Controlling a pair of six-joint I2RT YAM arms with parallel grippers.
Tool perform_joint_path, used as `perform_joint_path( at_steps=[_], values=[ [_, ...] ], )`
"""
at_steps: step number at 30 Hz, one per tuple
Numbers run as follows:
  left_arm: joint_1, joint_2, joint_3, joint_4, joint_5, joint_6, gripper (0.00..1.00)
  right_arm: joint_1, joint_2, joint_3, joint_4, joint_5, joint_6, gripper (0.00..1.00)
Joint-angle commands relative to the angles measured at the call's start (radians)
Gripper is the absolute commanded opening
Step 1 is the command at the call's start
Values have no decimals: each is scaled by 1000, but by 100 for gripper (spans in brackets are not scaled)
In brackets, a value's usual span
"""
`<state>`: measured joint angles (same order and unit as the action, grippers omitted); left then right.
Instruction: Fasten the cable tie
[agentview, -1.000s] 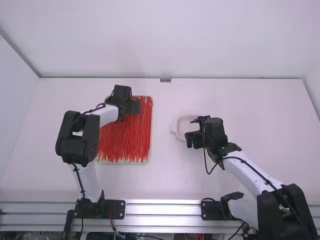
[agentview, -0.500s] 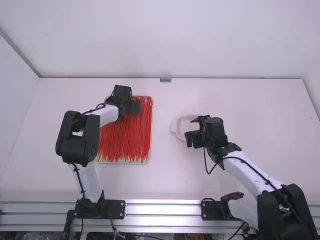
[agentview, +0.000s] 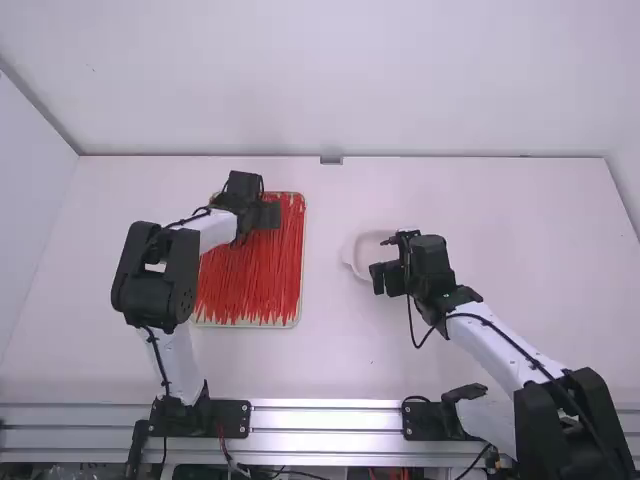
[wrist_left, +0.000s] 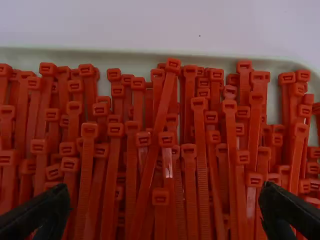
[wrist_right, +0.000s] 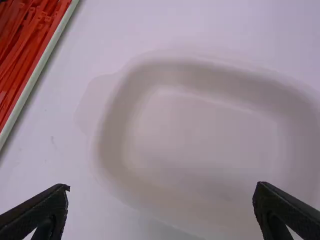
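Cable ties (wrist_left: 165, 150) lie heaped in the tray (wrist_left: 150, 56) directly beneath the left gripper (wrist_left: 162, 195), fingers wide apart; their long axes run square to its closing line, heads toward the far rim. The right gripper (wrist_right: 160, 195), also spread, hangs over the white dish (wrist_right: 200, 65), well apart from them.

brightness: high and even in all three views
source: diffuse, from overhead; no single lamp direction readable
shadows: soft and weak; gentle shading on the inner walls of the white dish (wrist_right: 200, 135), dark gaps between stacked cable ties (wrist_left: 165, 150)
glare: no hot spots on the table (agentview: 500, 200); pale sheen on a few ties
contrast: dish rim barely separates from table
blacks: left gripper (wrist_left: 162, 189), right gripper (wrist_right: 160, 187) flat black, no surface detail
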<state>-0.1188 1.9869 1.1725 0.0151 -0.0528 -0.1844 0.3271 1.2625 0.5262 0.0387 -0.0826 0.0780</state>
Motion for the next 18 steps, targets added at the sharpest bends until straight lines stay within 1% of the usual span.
perform_joint_path(
  at_steps=[1,18],
  values=[
    [-1,14,16,4,10,-9,99,1,6,30,-1,1,5,98],
    [0,14,11,53,11,-5,99,1,6,30,-1,1,4,98]
  ],
)
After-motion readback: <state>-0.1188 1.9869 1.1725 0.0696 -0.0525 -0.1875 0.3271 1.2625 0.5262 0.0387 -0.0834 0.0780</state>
